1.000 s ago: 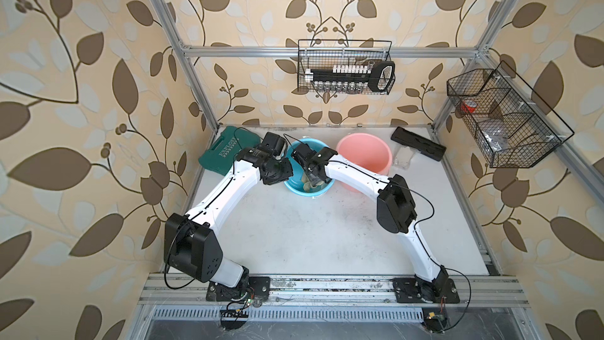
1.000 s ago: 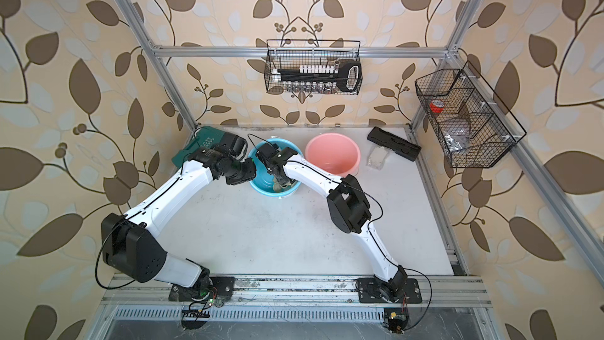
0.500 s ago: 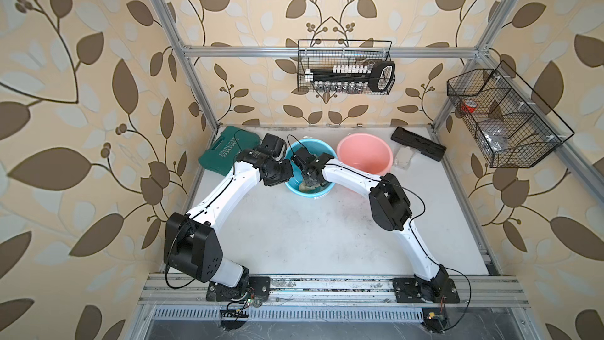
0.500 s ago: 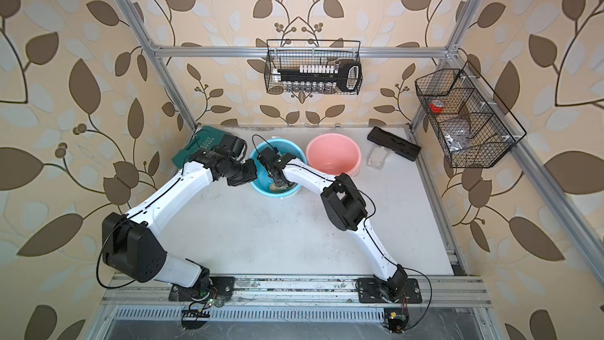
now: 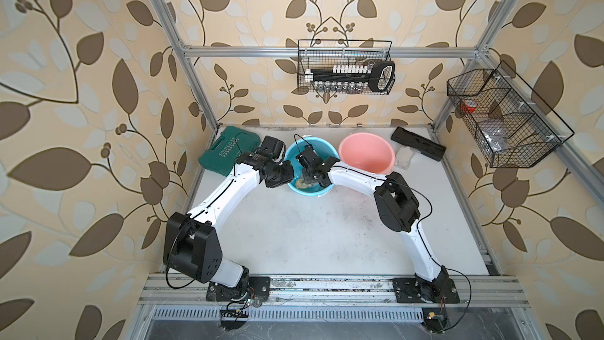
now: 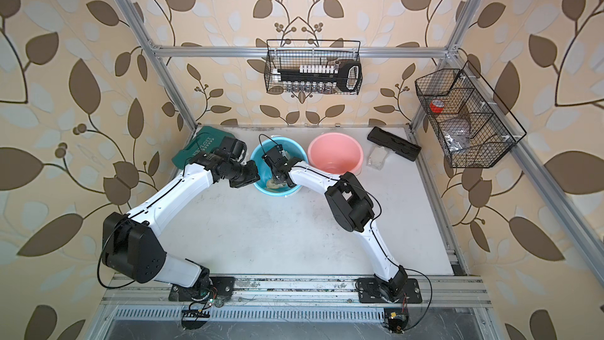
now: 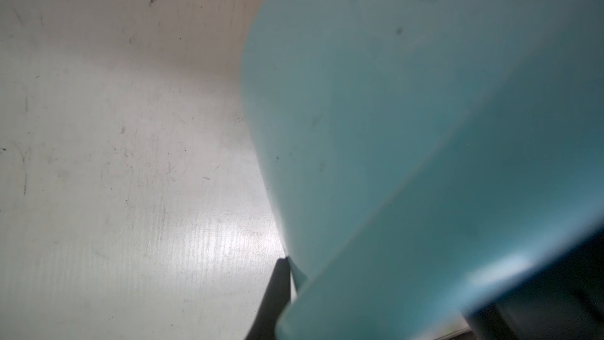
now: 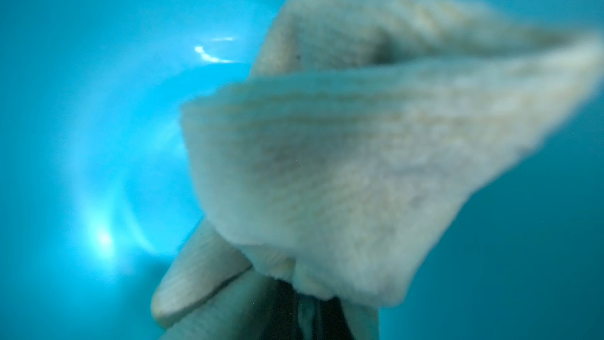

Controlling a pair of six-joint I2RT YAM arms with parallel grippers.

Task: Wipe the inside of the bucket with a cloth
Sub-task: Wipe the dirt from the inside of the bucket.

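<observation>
1. Ref. item: blue bucket point(image 5: 323, 153), on the desk point(image 5: 310, 240) toward the back wall. All pos. below are rel. to it. Both top views show the blue bucket point(image 6: 292, 150) w/ both arms meeting at it.

2. Cloth point(image 5: 302, 184): inside the blue bucket, low down, by the wall nearest the arm bases. Pale beige, bunched, not spread out. In the right wrist view the cloth point(image 8: 327, 174) is blurred and fills most of the frame, w/ the blue bucket's inner wall point(image 8: 81, 93) behind it.

3. R gripper point(image 5: 309, 180): reaches down inside the blue bucket from over its rim. Jaws together, clamped on the cloth, which bulges out from betw. the dark fingers point(image 8: 330, 318).

4. L gripper point(image 5: 290, 174): at the blue bucket's rim, on the side away from the pink bucket point(image 5: 366, 155). Jaws closed on the rim. In the left wrist view one dark finger point(image 7: 274, 289) lies against the outside of the rim. The blue bucket's outer wall point(image 7: 392, 125) runs past it, w/ scuffed desk point(image 7: 114, 158) alongside.

5. Other items:
- Pink bucket: just beside the blue bucket. Rims touching or not: cannot tell.
- Green case point(image 5: 225, 152): opposite side, partly under the L arm.
- Black tray point(image 5: 418, 143): beyond the pink bucket.
- Wire basket point(image 5: 343, 91): on the frame bar above and behind.
- Second wire basket point(image 5: 529, 158): on the side frame, well apart, past the black tray.
</observation>
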